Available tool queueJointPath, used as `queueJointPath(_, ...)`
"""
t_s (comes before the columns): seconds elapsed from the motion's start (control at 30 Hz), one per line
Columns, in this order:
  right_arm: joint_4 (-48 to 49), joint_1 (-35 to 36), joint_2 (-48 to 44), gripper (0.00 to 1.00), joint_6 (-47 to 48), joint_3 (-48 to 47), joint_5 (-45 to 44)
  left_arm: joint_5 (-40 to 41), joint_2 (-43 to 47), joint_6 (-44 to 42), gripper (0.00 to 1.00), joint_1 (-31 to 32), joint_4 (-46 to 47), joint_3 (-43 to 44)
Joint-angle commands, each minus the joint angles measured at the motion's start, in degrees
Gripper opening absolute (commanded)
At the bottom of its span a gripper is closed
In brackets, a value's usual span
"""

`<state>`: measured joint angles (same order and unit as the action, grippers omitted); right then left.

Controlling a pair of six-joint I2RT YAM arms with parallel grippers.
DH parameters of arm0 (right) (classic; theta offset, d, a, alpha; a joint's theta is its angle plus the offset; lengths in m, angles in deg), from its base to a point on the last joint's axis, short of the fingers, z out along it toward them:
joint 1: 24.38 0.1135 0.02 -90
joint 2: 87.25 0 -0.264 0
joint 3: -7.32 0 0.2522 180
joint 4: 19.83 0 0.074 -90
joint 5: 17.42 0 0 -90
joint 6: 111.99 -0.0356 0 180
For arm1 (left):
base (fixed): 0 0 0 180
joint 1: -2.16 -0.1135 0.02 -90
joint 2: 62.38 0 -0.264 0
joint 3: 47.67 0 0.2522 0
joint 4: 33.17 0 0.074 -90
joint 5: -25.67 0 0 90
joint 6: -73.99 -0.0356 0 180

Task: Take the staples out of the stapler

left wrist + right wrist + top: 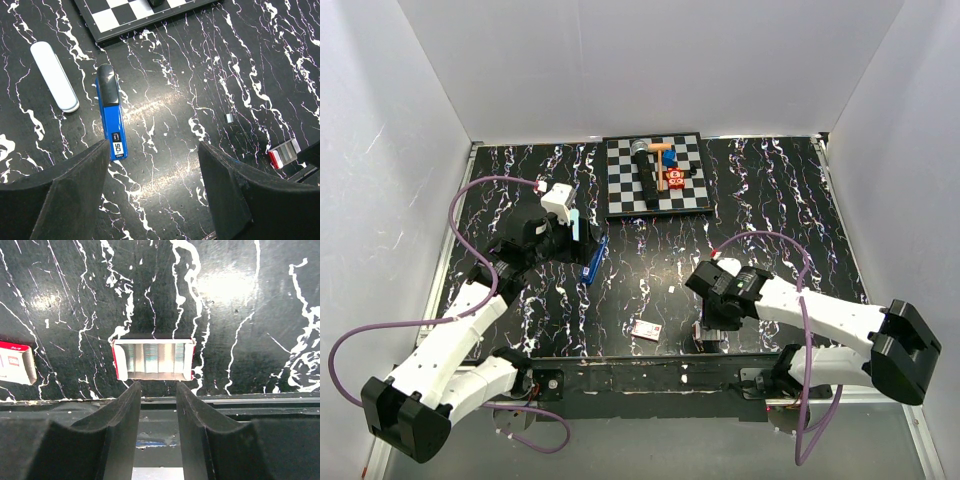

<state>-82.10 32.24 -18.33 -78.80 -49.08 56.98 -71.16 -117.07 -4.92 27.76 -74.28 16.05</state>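
Free room around stapler (111, 112), pale oblong piece (54, 76) seemingly close alongside.

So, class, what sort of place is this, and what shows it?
Likely a robot lab test cell: white walls box in a black table, two arms at its edge, a stapler and chessboard as props.

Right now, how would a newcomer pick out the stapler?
Find the checkerboard at the far edge of the table. Just in front of its left corner lies the stapler, slim, glossy blue with a black end, unlike the pale oblong piece beside it.
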Motion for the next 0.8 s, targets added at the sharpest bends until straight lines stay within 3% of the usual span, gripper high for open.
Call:
queueJointPath(0.0,-4.13,-0.63,-1.78,0.43,0.12,-2.98,-4.7,0.15,1.7,-0.37,0.71,0.15,0.46,-0.3)
queueJointPath(0.17,-5.19,-2.21,-0.99,0.39,1.97,-4.13,-5.67,0.68,1.96,-0.46,0.71,0.15,0.46,-0.47)
queueJointPath(0.43,-3.53,-6.79,-3.09,0.01,4.34,-0.53,-2.96,0.68,2.4,-0.37,0.71,0.15,0.46,-0.38)
queueJointPath(0.77,3.24,-6.87,-1.08,0.01,3.91,2.29,5.4,0.68,2.58,-0.46,0.71,0.15,0.46,-0.47)
